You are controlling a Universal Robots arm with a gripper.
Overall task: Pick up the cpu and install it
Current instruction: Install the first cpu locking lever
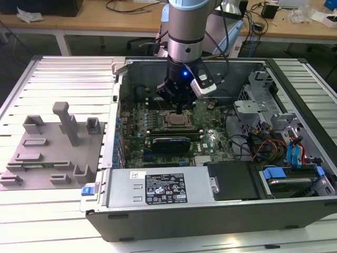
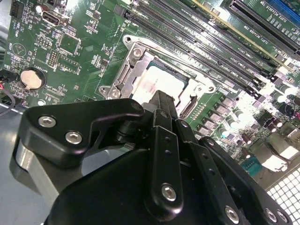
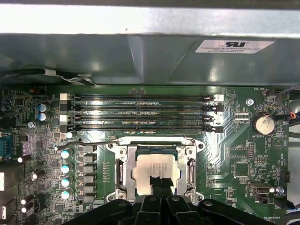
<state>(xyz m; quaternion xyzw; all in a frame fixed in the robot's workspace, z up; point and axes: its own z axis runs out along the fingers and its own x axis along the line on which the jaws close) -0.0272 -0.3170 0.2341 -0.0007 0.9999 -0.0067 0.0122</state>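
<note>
Gripper (image 3: 160, 181) over cpu (image 3: 153, 164), green motherboard (image 3: 234, 152), desks (image 1: 105, 22) behind

The flat square silver-grey metal cpu (image 3: 154, 169) has a paler rim and faint dark print. The black metal end effector (image 3: 159, 182) has silver screw heads. The green printed circuit board (image 3: 234, 145) carries fine pale tracing, black memory slots (image 3: 140, 112) with white end latches, and a silver round coin cell (image 3: 263, 124). In the exterior view, the moulded plastic fixture plate (image 1: 47, 158) is plain grey, the ribbed metal worktop (image 1: 58, 74) is white with parallel grooves, and the plastic drive handles (image 1: 274, 172) at 4 o'clock are blue.

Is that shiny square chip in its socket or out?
In: the shiny silver square cpu lies flat inside the metal socket frame.
</note>
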